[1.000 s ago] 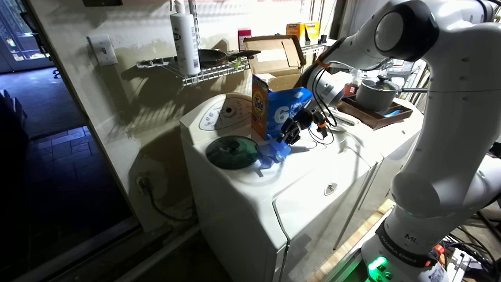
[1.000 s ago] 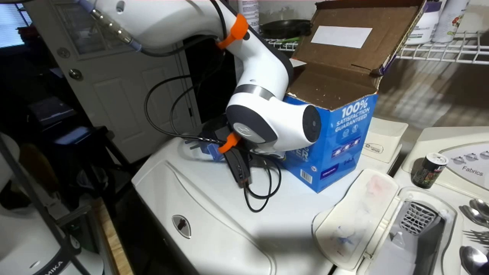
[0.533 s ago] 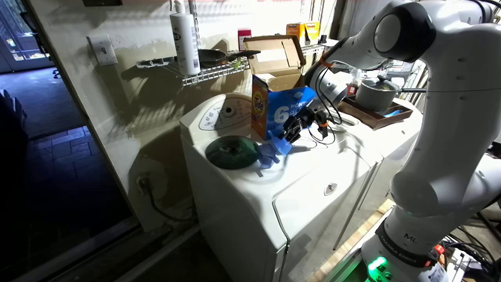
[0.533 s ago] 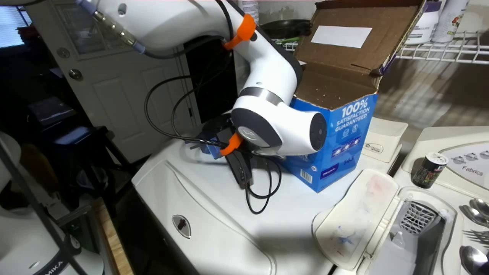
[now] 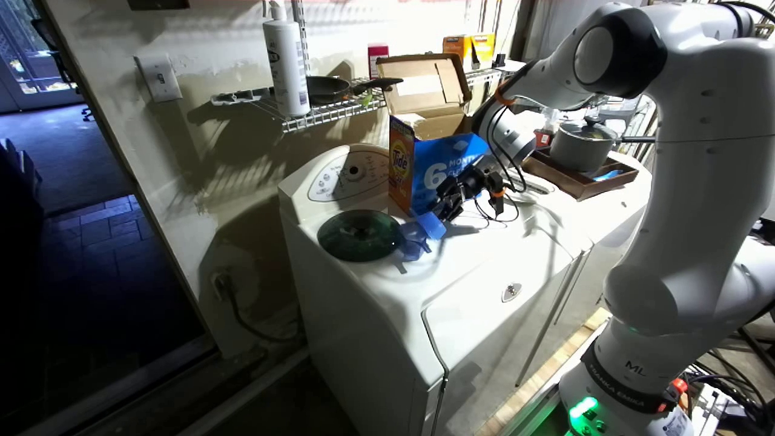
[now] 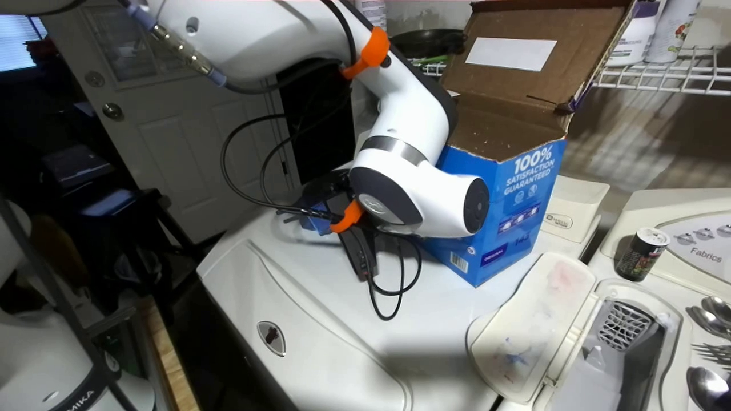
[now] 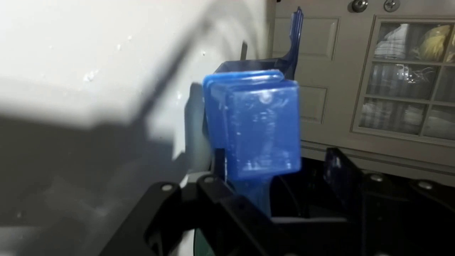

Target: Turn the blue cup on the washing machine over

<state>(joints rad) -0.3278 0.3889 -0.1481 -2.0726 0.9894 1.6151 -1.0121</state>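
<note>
The blue cup point(image 7: 263, 131) fills the middle of the wrist view, its squarish closed end towards the camera and its rim behind. My gripper point(image 7: 277, 158) is open around its near end. The left fingertip point(image 7: 219, 158) stands right beside the cup, perhaps touching; a dark gap separates the cup from the right finger point(image 7: 336, 167). In an exterior view the cup point(image 5: 431, 225) sits just below the jaws, over the white washing machine point(image 5: 363, 315). Whether it rests fully on the top cannot be told. In an exterior view point(image 6: 320, 226) cables and the arm mostly hide it.
A dark blue translucent piece point(image 5: 414, 242) with an upright handle point(image 7: 295, 39) stands directly behind the cup. Beside it lies a dark green round disc point(image 5: 358, 235). The large blue detergent box point(image 5: 448, 166) stands close behind the gripper, its flap up. Loose cables point(image 6: 400, 297) hang near the wrist.
The jaws have spread wider. The cup has tipped out of its slanted pose and sits slightly lower, its rim no longer sticking up beside the fingers. The arm has shifted slightly.
</note>
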